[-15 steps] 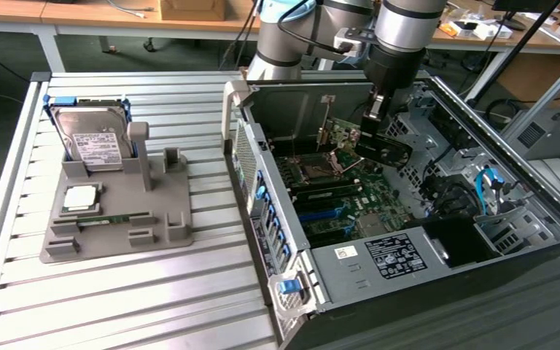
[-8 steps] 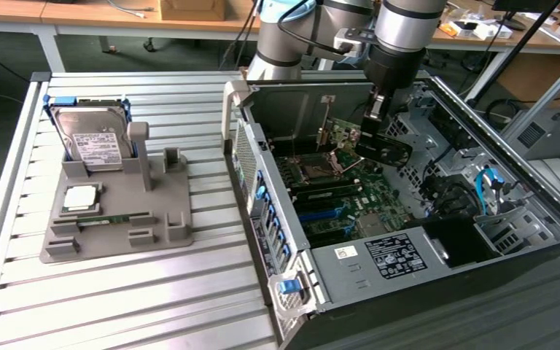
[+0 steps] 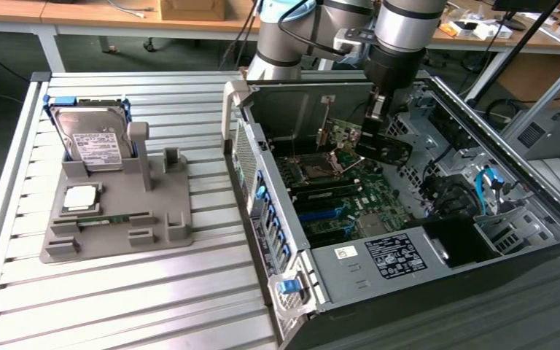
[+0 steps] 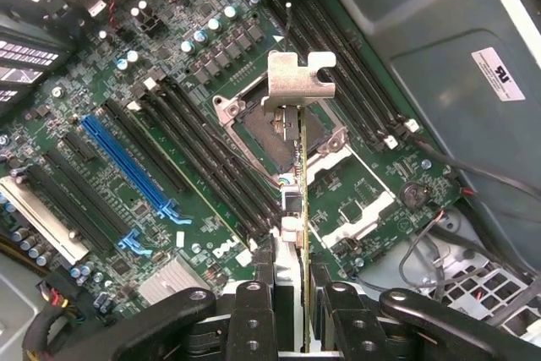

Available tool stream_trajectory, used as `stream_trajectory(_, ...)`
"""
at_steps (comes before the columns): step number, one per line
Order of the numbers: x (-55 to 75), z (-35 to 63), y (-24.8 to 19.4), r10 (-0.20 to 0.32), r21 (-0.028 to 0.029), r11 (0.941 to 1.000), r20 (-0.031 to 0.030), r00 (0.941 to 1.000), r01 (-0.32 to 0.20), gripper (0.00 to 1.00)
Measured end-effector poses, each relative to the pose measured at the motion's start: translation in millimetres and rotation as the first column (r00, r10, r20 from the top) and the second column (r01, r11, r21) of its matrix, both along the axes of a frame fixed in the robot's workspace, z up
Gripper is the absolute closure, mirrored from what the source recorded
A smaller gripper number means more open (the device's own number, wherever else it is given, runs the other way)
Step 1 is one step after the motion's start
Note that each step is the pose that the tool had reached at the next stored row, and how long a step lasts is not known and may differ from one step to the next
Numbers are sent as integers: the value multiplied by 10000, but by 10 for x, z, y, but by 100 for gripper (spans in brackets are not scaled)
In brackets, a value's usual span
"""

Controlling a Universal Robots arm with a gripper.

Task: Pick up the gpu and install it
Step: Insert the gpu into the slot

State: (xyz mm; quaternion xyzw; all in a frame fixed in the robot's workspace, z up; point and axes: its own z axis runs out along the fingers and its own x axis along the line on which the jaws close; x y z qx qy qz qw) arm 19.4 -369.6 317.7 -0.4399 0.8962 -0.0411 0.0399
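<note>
The black end effector [image 4: 292,266] clamps the gpu [image 4: 301,82], a thin dark circuit card with silver bracket, edge-on above the green motherboard [image 4: 169,107].

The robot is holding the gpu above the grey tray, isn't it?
No. The robot is holding the gpu above the motherboard inside the open computer case, not the grey tray, as the exterior view shows.

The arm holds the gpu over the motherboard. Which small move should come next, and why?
Probably shift the gpu sideways toward the long blue slot: held in the jaws, it hangs edge-on above the processor socket, not over that slot.
</note>
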Motion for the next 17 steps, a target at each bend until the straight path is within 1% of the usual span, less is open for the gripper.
stream_trajectory(17,0,0,0,677,0,9977,0,9977,-677,73)
